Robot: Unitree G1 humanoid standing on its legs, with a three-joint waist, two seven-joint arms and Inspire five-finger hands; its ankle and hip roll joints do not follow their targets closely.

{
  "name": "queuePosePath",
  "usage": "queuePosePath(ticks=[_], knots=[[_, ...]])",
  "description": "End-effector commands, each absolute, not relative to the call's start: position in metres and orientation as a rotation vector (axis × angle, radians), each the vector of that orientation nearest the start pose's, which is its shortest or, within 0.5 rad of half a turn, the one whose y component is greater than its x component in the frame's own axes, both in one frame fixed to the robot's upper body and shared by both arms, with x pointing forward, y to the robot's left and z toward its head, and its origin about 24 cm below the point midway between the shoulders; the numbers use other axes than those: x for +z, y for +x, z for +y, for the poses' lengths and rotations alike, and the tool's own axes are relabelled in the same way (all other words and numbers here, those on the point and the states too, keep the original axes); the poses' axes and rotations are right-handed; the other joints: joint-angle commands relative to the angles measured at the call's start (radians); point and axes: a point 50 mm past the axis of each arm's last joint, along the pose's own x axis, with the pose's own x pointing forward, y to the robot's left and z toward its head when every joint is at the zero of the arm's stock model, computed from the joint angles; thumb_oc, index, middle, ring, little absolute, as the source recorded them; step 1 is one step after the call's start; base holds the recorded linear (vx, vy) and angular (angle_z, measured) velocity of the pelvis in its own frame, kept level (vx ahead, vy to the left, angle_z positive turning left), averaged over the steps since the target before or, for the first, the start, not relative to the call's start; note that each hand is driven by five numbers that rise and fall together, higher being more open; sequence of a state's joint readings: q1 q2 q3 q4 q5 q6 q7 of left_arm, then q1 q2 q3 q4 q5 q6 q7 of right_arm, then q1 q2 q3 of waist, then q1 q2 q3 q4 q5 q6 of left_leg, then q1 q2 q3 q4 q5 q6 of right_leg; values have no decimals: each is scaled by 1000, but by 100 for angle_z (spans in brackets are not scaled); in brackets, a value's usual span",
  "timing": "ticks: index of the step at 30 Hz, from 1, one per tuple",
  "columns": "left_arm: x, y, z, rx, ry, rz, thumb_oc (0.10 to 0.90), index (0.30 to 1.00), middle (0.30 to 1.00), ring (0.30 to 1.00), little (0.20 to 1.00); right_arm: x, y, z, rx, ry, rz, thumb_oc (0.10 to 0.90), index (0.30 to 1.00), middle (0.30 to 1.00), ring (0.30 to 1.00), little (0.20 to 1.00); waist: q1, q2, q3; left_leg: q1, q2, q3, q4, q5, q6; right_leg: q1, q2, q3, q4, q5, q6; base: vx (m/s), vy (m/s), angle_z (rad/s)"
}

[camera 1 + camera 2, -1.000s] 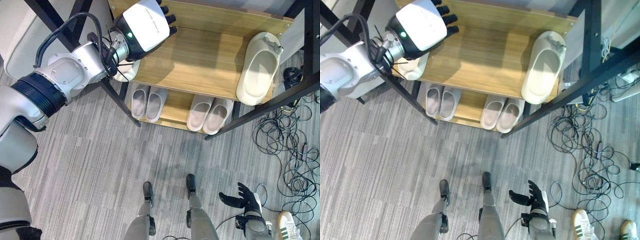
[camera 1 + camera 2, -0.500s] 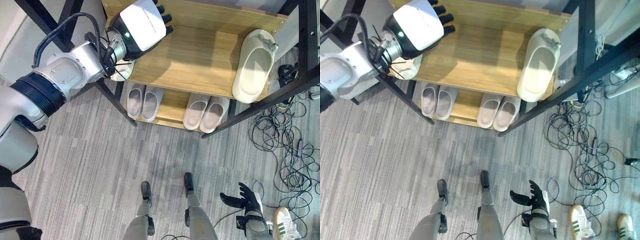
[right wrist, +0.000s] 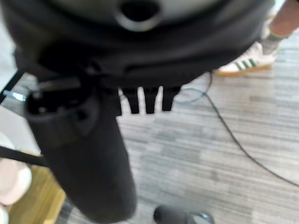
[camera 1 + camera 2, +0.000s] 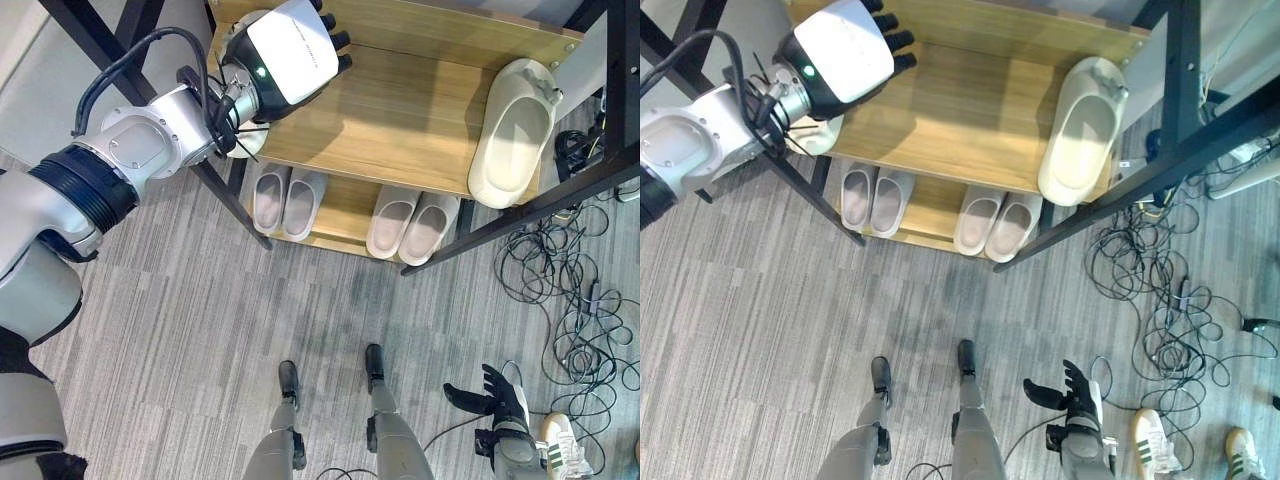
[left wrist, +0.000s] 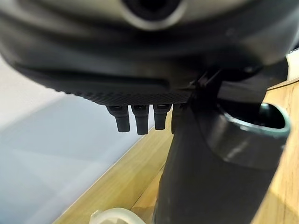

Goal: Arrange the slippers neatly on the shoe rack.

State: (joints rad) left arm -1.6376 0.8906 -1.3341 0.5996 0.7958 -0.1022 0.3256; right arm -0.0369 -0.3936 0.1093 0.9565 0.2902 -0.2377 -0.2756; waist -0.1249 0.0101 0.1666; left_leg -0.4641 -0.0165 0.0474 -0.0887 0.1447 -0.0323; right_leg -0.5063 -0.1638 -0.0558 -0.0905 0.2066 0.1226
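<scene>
The left hand (image 4: 290, 45) hangs over the left end of the shoe rack's top shelf (image 4: 400, 110), fingers (image 5: 135, 119) straight, side by side and holding nothing. Directly beneath its wrist, at the shelf's left front corner, a pale slipper (image 4: 820, 135) lies mostly hidden by the arm; its long axis cannot be read. Well away from these fingers, at the shelf's far right end, the matching cream slipper (image 4: 512, 130) lies sole down, long axis running front to back. On the lower shelf sit two further pairs (image 4: 285, 200) (image 4: 410, 222), toes inward. The left hand is the nearer to both top-shelf slippers. The right hand (image 4: 495, 400) hangs low above the floor, fingers spread and empty.
</scene>
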Motion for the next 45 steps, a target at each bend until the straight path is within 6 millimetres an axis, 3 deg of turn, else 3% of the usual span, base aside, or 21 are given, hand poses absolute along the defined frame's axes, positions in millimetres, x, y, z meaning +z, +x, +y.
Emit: queuePosePath(ticks=[1,22,24,26,33,34,35,36,38,39,45], knots=[[425,349,122,434,2278,-1164,800,900,900,900,900,-69,179,-324,-593,-286,532,800,900,900,900,900,21,0,38,1,-40,-33,1,-100,-9,93,-48,-54,3,-7,139,0,0,0],[419,356,128,422,2320,-1116,800,900,900,900,900,-67,180,-327,-605,-301,526,800,900,900,900,900,9,-12,27,-19,-35,-31,1,-96,-15,69,-49,-54,3,12,139,1,5,0],[423,361,127,432,2356,-1076,800,900,900,900,900,-67,178,-332,-604,-316,541,800,900,900,900,900,-1,-25,20,-30,-29,-33,1,-96,-18,60,-45,-57,3,11,139,2,-12,2],[432,353,126,485,2348,-1132,800,900,900,900,900,-69,175,-332,-618,-302,540,800,900,900,900,900,3,-30,14,-30,-32,-36,1,-100,-15,63,-48,-62,3,4,139,30,4,10],[438,350,122,540,2323,-1147,800,900,900,900,900,-69,175,-330,-619,-294,540,800,900,900,900,900,5,-28,18,-26,-36,-39,1,-102,-12,68,-53,-65,3,4,139,3,1,1],[440,351,125,549,2318,-1124,703,754,754,754,754,-68,176,-330,-617,-294,538,800,900,900,900,900,4,-26,17,-28,-37,-41,1,-101,-12,67,-53,-62,3,3,139,0,0,0],[440,352,124,545,2322,-1115,678,716,716,716,716,-68,176,-330,-615,-297,539,800,900,900,900,900,5,-27,15,-29,-37,-42,1,-101,-12,66,-53,-62,3,2,139,0,0,0],[439,353,124,535,2329,-1111,552,528,528,528,528,-69,176,-329,-612,-299,541,800,900,900,900,900,4,-28,14,-31,-37,-42,1,-101,-12,65,-53,-63,3,2,139,0,0,0],[437,354,125,524,2335,-1096,435,352,352,352,352,-70,175,-329,-611,-302,546,800,900,900,900,900,6,-30,11,-32,-37,-42,1,-101,-11,64,-53,-65,3,1,139,0,0,0],[437,355,125,520,2340,-1095,400,300,300,300,300,-71,175,-328,-608,-306,548,800,900,900,900,900,6,-30,10,-33,-37,-43,1,-101,-12,63,-52,-67,3,1,139,0,0,0],[427,364,130,509,2364,-1048,400,300,300,300,300,-68,179,-329,-598,-339,540,800,900,900,900,900,-3,-32,0,-39,-37,-43,1,-103,-12,57,-53,-66,3,2,139,0,0,0]])
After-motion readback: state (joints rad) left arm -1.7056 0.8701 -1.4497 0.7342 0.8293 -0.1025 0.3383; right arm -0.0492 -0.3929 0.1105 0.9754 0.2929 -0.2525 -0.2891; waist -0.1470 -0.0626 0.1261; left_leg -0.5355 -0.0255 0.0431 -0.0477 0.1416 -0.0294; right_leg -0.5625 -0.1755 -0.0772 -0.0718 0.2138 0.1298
